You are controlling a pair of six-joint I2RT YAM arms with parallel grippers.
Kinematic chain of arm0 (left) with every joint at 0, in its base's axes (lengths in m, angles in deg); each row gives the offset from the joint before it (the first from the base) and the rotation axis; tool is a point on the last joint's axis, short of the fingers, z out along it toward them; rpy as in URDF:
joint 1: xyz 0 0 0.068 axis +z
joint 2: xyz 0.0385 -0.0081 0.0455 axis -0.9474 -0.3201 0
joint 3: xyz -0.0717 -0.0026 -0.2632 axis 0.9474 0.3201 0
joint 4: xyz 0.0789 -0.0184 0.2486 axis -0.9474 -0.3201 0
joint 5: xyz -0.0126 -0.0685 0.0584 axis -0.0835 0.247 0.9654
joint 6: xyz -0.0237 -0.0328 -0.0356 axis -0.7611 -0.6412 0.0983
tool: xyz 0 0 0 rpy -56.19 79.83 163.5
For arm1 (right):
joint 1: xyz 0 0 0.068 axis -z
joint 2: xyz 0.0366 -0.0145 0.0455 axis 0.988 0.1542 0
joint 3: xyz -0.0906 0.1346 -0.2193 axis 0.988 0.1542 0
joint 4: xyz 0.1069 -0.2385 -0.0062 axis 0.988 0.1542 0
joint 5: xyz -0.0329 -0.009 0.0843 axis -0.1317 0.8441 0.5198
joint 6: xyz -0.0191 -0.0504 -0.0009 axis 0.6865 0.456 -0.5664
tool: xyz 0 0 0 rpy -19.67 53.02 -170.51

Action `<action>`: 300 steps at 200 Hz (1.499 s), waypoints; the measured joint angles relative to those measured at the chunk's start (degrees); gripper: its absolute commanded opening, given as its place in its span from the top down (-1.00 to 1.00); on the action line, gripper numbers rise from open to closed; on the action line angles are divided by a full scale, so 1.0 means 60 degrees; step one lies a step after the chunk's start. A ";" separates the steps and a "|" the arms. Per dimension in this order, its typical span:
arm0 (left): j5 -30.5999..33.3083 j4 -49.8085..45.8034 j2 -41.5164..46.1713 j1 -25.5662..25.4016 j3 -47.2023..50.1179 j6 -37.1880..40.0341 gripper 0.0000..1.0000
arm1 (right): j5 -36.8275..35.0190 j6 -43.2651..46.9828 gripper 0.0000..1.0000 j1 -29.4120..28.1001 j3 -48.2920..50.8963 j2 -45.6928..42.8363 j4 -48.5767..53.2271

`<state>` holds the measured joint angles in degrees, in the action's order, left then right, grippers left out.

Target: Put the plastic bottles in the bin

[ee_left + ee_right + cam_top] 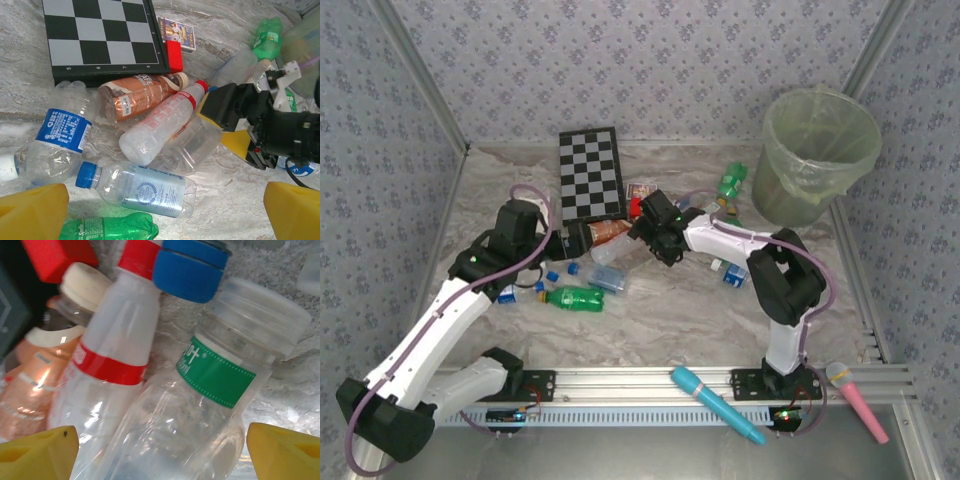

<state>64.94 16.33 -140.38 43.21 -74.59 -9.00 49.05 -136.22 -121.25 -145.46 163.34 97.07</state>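
Blk/wht checkerboard (590,172), pale-grn bin (810,185)

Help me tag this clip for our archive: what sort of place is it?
Probably a staged robot test cell, not a real room: patterned wall panels in metal framing box in a marble-look table, two robot arms are bolted to an aluminium rail, and plastic bottles lie near a lined bin.

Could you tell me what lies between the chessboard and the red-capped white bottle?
In the left wrist view, the brownish-orange bottle lies on its side between the chessboard and the red-capped white bottle.
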 measured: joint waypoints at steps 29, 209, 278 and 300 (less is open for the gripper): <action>0.0080 -0.0015 0.0138 0.0000 0.0233 0.0000 -0.99 | 0.0058 0.0244 -0.71 0.0000 -0.0350 0.0372 0.0699; 0.0127 0.0091 -0.0197 0.0000 0.0277 0.0036 -0.99 | -0.0652 0.2339 -0.42 -0.0033 -0.0368 0.0229 0.3439; 0.0066 0.0146 -0.0667 0.0000 0.0204 0.0117 -0.99 | -0.1337 0.3089 -0.22 -0.0674 -0.1045 0.0208 0.3727; 0.0022 0.0164 -0.0933 0.0000 -0.0084 0.0211 -0.99 | -0.1687 0.3293 -0.21 -0.0831 -0.1198 -0.0018 0.3876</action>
<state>65.07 17.31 -145.97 43.21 -75.09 -7.73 38.93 -116.47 -126.23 -152.65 163.23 120.33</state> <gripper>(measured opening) 0.997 0.610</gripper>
